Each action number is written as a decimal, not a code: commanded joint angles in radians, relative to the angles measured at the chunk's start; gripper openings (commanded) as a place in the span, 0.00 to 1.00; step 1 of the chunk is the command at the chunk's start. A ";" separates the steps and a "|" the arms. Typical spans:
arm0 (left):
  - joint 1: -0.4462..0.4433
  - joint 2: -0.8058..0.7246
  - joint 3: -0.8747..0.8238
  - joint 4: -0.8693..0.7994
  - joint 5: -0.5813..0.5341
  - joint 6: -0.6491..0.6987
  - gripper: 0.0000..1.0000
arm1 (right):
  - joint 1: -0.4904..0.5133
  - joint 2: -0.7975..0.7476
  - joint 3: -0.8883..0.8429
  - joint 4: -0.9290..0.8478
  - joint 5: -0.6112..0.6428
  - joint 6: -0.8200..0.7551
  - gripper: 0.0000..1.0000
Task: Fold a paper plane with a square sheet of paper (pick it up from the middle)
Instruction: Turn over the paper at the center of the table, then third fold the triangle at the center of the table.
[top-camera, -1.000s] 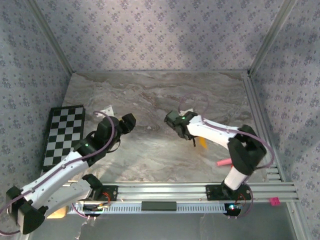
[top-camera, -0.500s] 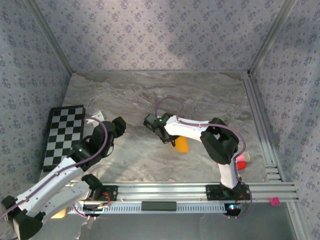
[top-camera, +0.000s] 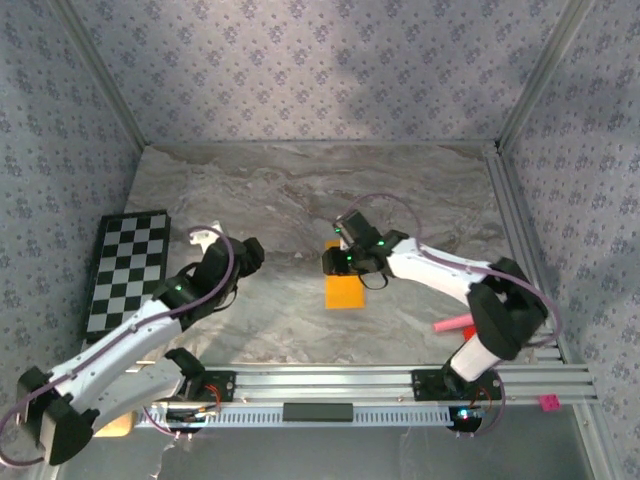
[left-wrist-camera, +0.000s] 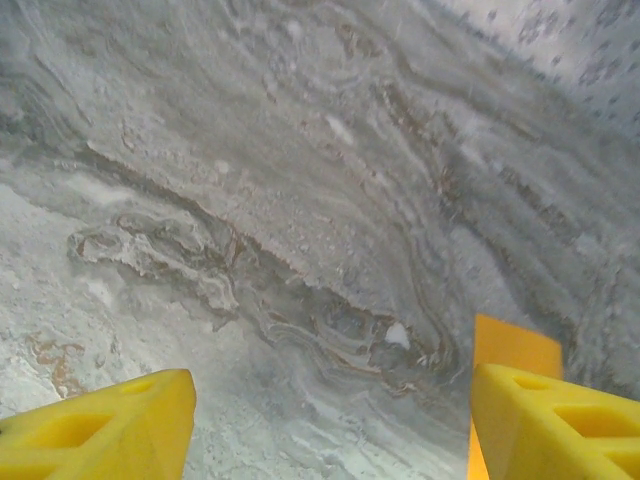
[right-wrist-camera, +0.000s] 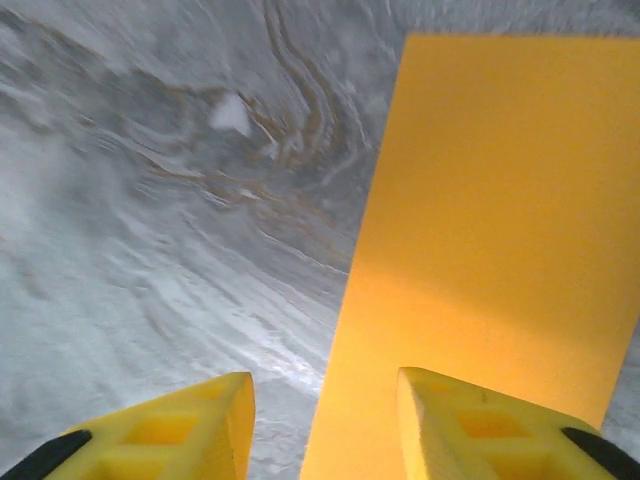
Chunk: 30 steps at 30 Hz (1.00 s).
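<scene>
The square sheet of paper (top-camera: 344, 291) lies flat on the marble table as an orange-yellow rectangle, longer than wide. My right gripper (top-camera: 333, 263) hovers at its far end, open; in the right wrist view the right gripper (right-wrist-camera: 322, 400) straddles the paper's (right-wrist-camera: 480, 230) left edge, one finger over the paper and one over bare table, holding nothing. My left gripper (top-camera: 254, 252) is to the paper's left and apart from it. In the left wrist view the left gripper (left-wrist-camera: 335, 420) is wide open over bare marble, with a corner of the paper (left-wrist-camera: 512, 350) behind its right finger.
A black-and-white chequered board (top-camera: 128, 270) lies at the table's left edge. A pink stick (top-camera: 450, 323) rests by the right arm's elbow. A small white piece is part of the left arm's wrist. Metal rails (top-camera: 330, 381) run along the near edge.
The right gripper carried the paper about while shut on it, then opened; the paper now lies flat on the table. The left arm shifted slightly and its jaws widened a little.
</scene>
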 joint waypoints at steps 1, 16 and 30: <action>0.018 0.064 0.048 0.016 0.104 0.006 0.73 | -0.086 -0.091 -0.110 0.146 -0.121 0.065 0.36; 0.044 0.484 0.201 0.113 0.537 0.016 0.70 | -0.296 -0.154 -0.404 0.329 -0.327 0.188 0.14; 0.066 0.623 0.216 0.271 0.776 -0.027 0.68 | -0.305 -0.011 -0.378 0.420 -0.417 0.204 0.10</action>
